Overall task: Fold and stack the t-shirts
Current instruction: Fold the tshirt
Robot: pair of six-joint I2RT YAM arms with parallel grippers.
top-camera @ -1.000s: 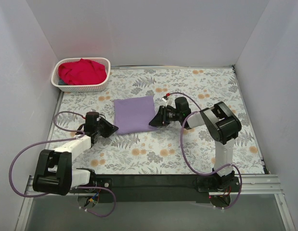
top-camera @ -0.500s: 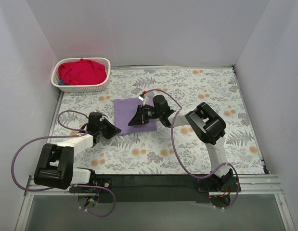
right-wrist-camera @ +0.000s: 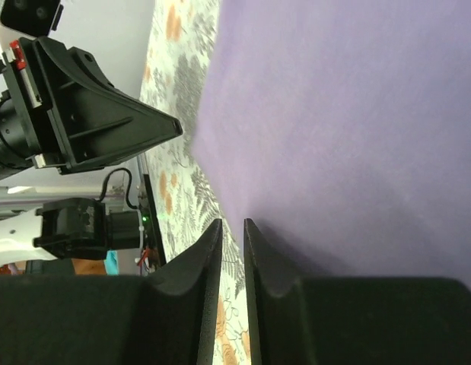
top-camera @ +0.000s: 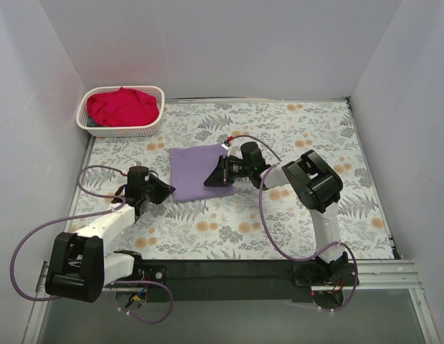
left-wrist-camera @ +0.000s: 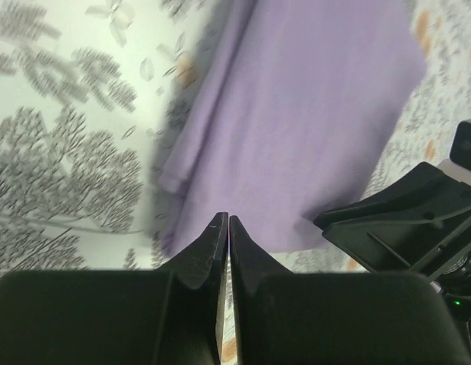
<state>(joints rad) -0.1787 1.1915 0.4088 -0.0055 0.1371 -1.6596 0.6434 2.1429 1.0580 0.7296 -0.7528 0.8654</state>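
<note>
While the folded lavender t-shirt (top-camera: 196, 172) lies on the table (top-camera: 315, 136) between my arms and the red t-shirt (top-camera: 121, 106) fills the basket (top-camera: 121, 131), the left gripper (left-wrist-camera: 228, 220) is pressed together, the right gripper (right-wrist-camera: 232, 222) a slit apart, both empty. Light, limp cloth: I would pinch an edge through all layers.

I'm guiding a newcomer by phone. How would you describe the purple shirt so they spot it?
On the floral table, look near the middle. The lavender t-shirt lies there, folded flat into a rectangle. Unlike it, the red shirt sits bunched in the white basket at the far-left corner.
</note>
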